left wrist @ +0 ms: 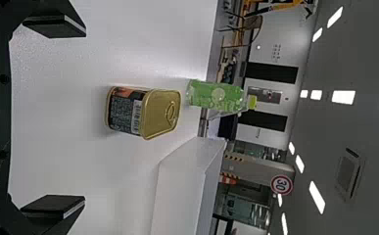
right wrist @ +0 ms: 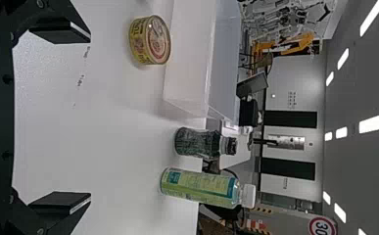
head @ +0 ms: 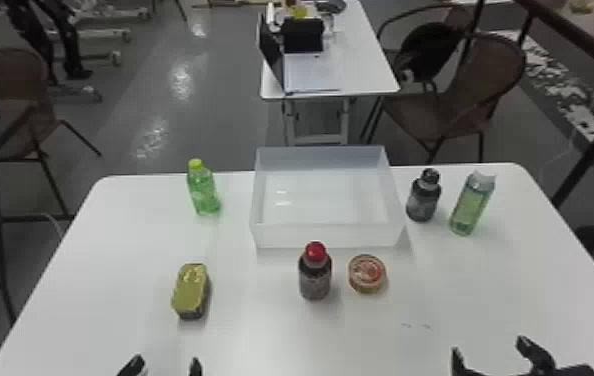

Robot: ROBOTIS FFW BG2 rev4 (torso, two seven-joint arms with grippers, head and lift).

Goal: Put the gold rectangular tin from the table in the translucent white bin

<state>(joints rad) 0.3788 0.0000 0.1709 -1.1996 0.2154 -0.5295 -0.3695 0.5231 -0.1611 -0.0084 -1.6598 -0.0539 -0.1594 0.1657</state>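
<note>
glossy gold metal tin (head: 190, 288), smooth translucent plastic bin (head: 328, 236), smooth white table (head: 111, 280)

Here's the count, and it's 1 translucent white rectangular bin (head: 328, 236)! Bottles, 4: 1 green plastic bottle with a yellow-green cap (head: 203, 192) left of the bin, 1 dark black-capped bottle (head: 422, 202) and 1 pale-green white-capped bottle (head: 470, 207) right of it, 1 dark red-capped bottle (head: 315, 280) in front. Tins, 2: 1 gold rectangular tin (head: 190, 290) front-left, 1 round gold-and-red tin (head: 367, 272) in front.
</note>
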